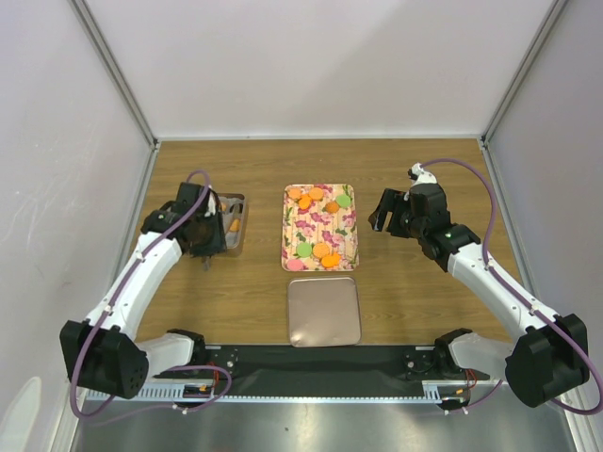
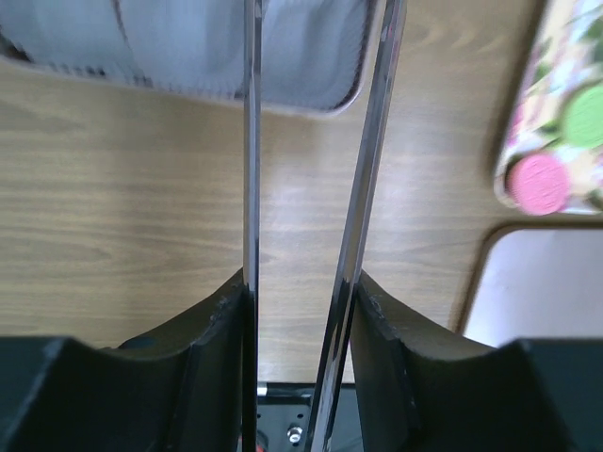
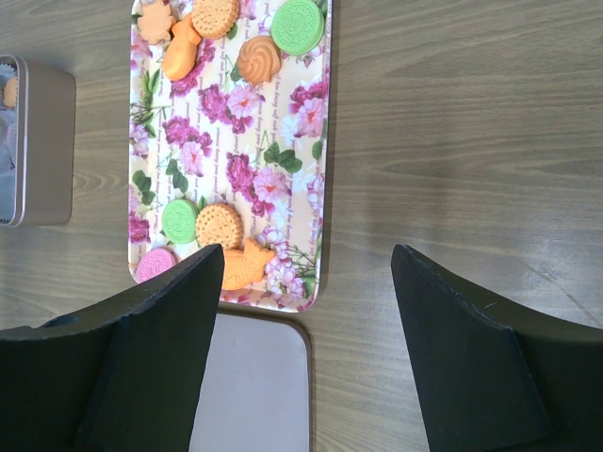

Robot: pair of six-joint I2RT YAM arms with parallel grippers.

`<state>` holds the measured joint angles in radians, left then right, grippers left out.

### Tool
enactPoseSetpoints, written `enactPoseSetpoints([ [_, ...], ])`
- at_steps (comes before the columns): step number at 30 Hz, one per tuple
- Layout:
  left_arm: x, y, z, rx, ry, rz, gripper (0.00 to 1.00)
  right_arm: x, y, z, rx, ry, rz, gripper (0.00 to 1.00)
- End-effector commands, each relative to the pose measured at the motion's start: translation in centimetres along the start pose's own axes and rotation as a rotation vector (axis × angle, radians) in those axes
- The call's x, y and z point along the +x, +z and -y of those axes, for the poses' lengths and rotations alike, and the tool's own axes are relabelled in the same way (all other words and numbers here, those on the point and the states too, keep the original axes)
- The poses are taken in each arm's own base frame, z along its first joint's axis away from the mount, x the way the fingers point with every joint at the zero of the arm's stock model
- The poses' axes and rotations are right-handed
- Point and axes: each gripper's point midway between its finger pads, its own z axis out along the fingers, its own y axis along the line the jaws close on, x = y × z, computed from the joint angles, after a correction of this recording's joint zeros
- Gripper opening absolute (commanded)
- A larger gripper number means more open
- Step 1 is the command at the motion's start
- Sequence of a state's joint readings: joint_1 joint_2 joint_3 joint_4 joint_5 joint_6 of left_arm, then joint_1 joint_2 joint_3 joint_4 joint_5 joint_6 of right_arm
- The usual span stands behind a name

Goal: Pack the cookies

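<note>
Several cookies lie on the floral tray (image 1: 320, 226): an orange cluster (image 1: 306, 198) and a green one (image 1: 345, 201) at the far end, green (image 1: 304, 250), orange (image 1: 325, 254) and pink (image 1: 296, 265) ones at the near end. Two orange cookies lie in the metal tin (image 1: 237, 237) at left. My left gripper (image 1: 215, 226) hangs over that tin; its thin metal blades (image 2: 250, 141) stand apart with table and part of the tin showing between them. My right gripper (image 3: 306, 259) is open and empty, right of the tray.
A plain square metal lid (image 1: 324, 311) lies flat just in front of the tray. The tin's paper lining (image 2: 188, 47) shows in the left wrist view. White walls close off the table at left, right and back.
</note>
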<state>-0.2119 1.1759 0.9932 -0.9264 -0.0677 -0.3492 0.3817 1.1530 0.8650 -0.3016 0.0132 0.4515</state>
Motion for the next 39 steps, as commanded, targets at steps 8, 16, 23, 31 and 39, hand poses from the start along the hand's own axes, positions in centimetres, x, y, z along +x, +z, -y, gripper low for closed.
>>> enactPoseSetpoints([
  [8,-5.6,-3.6,9.3,0.152,0.163,0.152,0.47,-2.2,-0.5,-0.7,-0.014,-0.003,0.061,0.78],
  [16,-5.6,-1.7,19.0,0.255,0.318,0.123,0.47,-2.3,-0.7,-0.4,0.004,-0.006,0.07,0.78],
  [23,-4.2,2.2,22.8,0.285,0.383,0.055,0.47,-2.3,-0.7,-0.3,0.005,-0.006,0.071,0.78],
  [31,-3.7,4.8,24.5,0.289,0.413,0.027,0.47,-2.3,-0.7,-0.4,0.002,-0.006,0.07,0.78],
  [39,-3.5,6.2,24.7,0.271,0.425,0.009,0.46,-2.3,-0.7,-0.4,0.001,-0.004,0.072,0.78],
])
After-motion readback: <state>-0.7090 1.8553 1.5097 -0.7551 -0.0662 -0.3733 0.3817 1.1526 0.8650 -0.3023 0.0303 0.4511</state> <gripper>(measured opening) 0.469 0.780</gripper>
